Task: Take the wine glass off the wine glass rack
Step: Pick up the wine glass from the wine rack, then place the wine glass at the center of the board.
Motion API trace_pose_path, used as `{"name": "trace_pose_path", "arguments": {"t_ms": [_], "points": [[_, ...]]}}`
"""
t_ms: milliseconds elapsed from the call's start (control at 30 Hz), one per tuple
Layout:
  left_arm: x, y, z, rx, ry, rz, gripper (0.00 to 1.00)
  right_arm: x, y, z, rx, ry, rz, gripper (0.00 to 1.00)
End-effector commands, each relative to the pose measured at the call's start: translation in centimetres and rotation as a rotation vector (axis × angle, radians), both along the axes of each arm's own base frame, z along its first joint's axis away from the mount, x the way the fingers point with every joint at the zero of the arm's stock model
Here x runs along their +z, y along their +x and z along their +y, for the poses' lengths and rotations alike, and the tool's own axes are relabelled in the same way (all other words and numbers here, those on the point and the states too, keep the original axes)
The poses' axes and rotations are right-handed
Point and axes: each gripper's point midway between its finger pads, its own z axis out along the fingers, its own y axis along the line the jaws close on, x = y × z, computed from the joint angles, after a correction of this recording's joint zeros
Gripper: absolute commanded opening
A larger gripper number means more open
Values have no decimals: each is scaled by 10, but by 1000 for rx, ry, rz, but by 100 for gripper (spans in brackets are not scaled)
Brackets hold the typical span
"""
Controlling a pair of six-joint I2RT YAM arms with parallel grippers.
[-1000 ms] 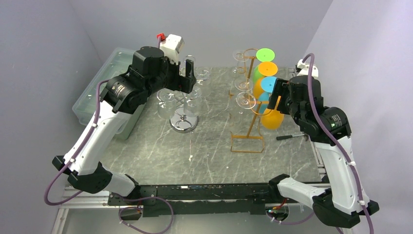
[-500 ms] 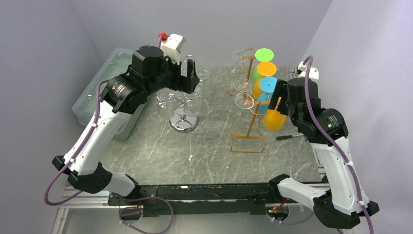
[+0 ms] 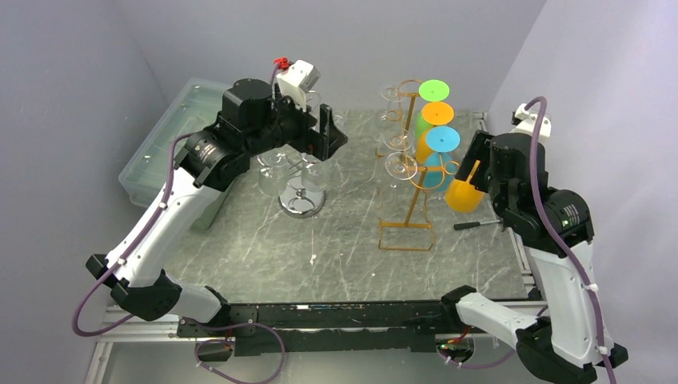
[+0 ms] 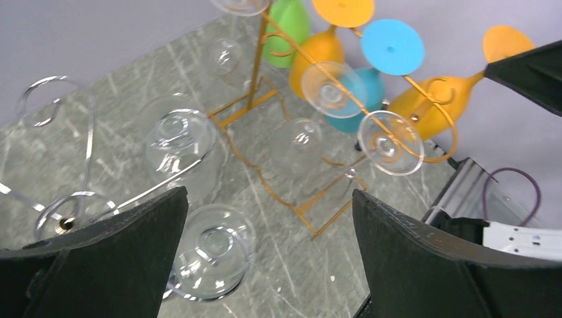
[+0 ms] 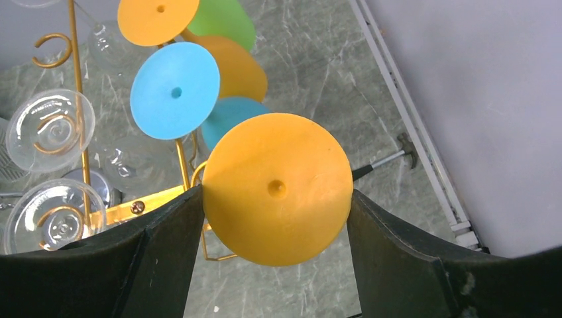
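Observation:
An orange wine glass (image 3: 464, 194) hangs tilted just right of the gold wine glass rack (image 3: 409, 210). My right gripper (image 3: 478, 162) is shut on its round foot (image 5: 277, 189), which touches both fingers in the right wrist view. From the left wrist the orange bowl (image 4: 431, 109) lies close beside a gold hook; I cannot tell if they touch. My left gripper (image 3: 329, 134) is open and holds nothing, up over the silver rack (image 3: 301, 200) with its clear glasses (image 4: 179, 139).
Green (image 3: 436, 88), orange (image 3: 439, 113) and blue (image 3: 441, 138) glasses and a few clear ones (image 3: 402, 165) still hang on the gold rack. A small hammer (image 3: 476, 225) lies by the right table edge. A clear plastic bin (image 3: 152, 152) stands at the left.
My right gripper has drawn to the right with the orange glass, away from the gold rack's stem. My left arm has swung right, its open fingers now past the silver rack's top.

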Motion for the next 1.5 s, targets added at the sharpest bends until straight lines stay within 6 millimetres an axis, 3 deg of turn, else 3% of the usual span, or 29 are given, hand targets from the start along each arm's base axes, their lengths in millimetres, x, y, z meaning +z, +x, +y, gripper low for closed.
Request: {"name": "trace_pose_path", "arguments": {"t_ms": [0, 367, 600, 967, 1467], "points": [[42, -29, -26, -175, -118, -139, 99, 13, -19, -12, -29, 14, -32, 44], [48, -72, -92, -387, -171, -267, 99, 28, -53, -9, 56, 90, -41, 42], [48, -102, -142, -542, -232, -358, 99, 47, -72, -3, 115, 157, -77, 41], [38, -123, -210, -688, -308, -443, 91, 59, -88, 13, 222, 228, -88, 40], [38, -156, -256, -830, -406, -495, 85, 71, -95, 25, 289, 287, -114, 39]]}}
